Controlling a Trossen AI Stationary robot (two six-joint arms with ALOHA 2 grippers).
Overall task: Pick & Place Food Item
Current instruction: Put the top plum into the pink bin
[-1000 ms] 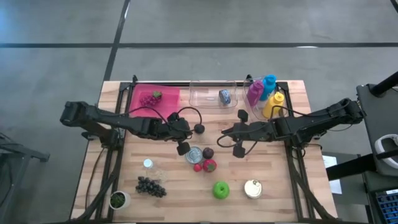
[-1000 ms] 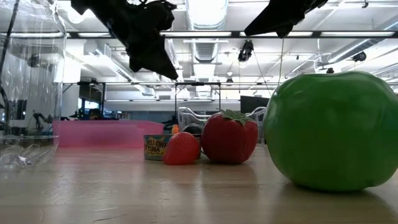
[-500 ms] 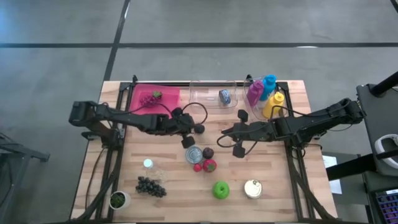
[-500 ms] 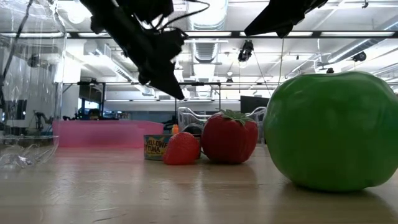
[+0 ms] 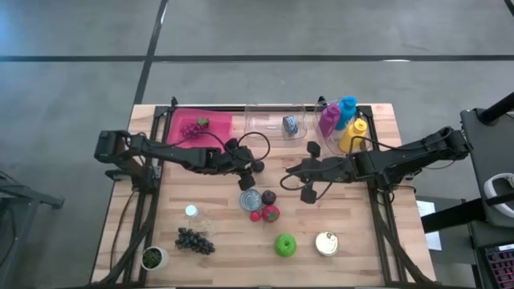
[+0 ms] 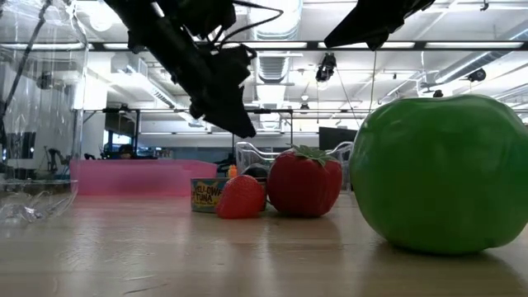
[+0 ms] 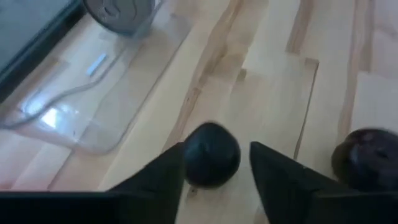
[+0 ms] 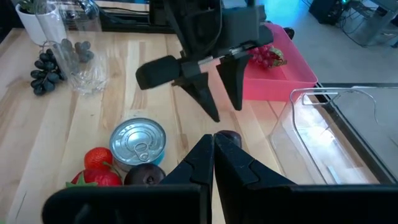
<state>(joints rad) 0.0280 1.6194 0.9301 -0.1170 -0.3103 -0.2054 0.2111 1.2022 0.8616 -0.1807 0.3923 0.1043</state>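
A dark round plum (image 5: pixel 258 166) rests on the wooden table, just near of the clear tray. My left gripper (image 5: pixel 250 166) reaches in from the table's left and hangs over it, tipped downward and open. In the left wrist view the plum (image 7: pixel 211 163) shows between the two fingers of the left gripper (image 7: pixel 214 149). In the low view the left gripper (image 6: pixel 243 128) stays above table height. My right gripper (image 5: pixel 291 170) waits shut just right of the plum, which also shows in its wrist view (image 8: pixel 227 137).
A tuna can (image 5: pixel 251 200), a second plum (image 5: pixel 269 197) and strawberries (image 5: pixel 267 213) lie close by on the near side. Farther near are a green apple (image 5: pixel 285 245), a can (image 5: pixel 326 243), grapes (image 5: pixel 194 240) and a glass (image 5: pixel 191 212). A pink tray (image 5: pixel 217 122), a clear tray (image 5: pixel 265 120) and bottles (image 5: pixel 344 122) line the far edge.
My left gripper has moved toward the table's right and come down toward the plum, its fingers tipping downward. The plum and the other things have stayed where they were.
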